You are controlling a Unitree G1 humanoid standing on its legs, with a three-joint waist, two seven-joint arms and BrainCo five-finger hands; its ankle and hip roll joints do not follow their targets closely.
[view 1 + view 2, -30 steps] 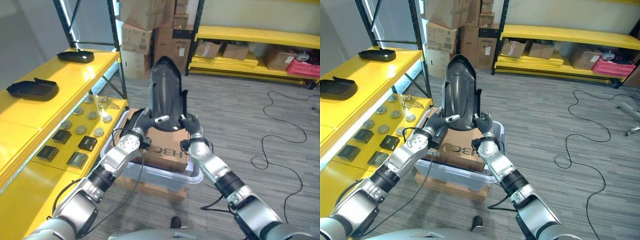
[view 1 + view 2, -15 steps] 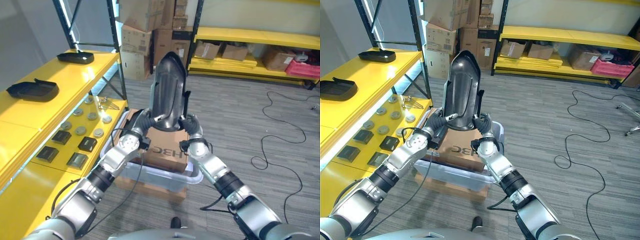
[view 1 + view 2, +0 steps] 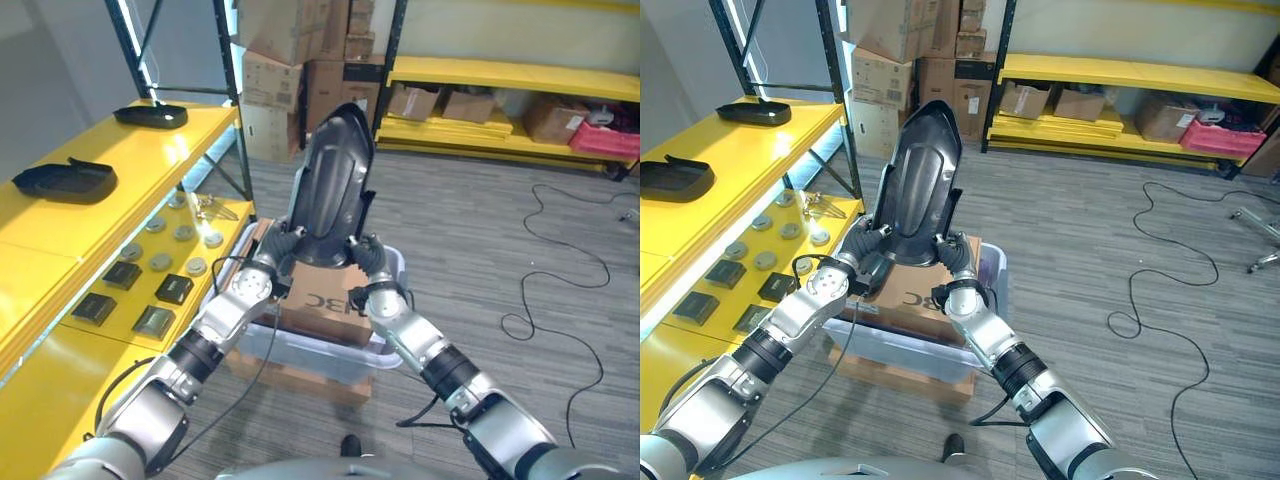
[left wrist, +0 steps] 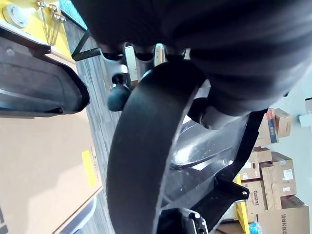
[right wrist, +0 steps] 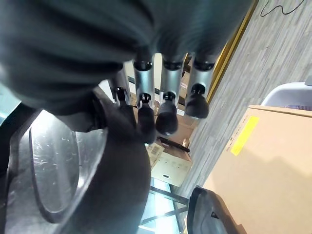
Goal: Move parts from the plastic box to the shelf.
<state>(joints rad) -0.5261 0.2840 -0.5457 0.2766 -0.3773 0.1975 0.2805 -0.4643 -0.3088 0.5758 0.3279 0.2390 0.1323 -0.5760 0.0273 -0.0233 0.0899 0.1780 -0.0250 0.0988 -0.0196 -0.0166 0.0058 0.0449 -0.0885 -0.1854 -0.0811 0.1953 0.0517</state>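
Part: black moulded shell (image 3: 333,180), long and tapered, held up in the air above the plastic box (image 3: 318,343) — both hands clasp its lower, wider end.
Long axis: near upright, the narrow tip leaning towards about 1 o'clock in the head views, the hollow side facing the camera.
Left hand (image 3: 283,248): at about 7 o'clock of the part's base, fingers curled onto its rim; its wrist view shows dark fingertips (image 4: 118,96) against the edge.
Right hand (image 3: 953,252): at about 5 o'clock of the base, fingers wrapped on the opposite rim; fingertips (image 5: 166,117) lie on the black edge in its wrist view.
Box contents: a brown carton (image 3: 322,296) lies in the box right under the hands.
Shelf: yellow shelf (image 3: 120,180) lies off at about 9 to 10 o'clock from the part, well apart; two black parts (image 3: 65,177) already rest on its top level, small fittings (image 3: 176,288) on the lower one.
Nearer arm: left — the shelf is on its side, so my guess is the carry swings that way, and the tall tip has to clear the dark shelf post (image 3: 229,70).
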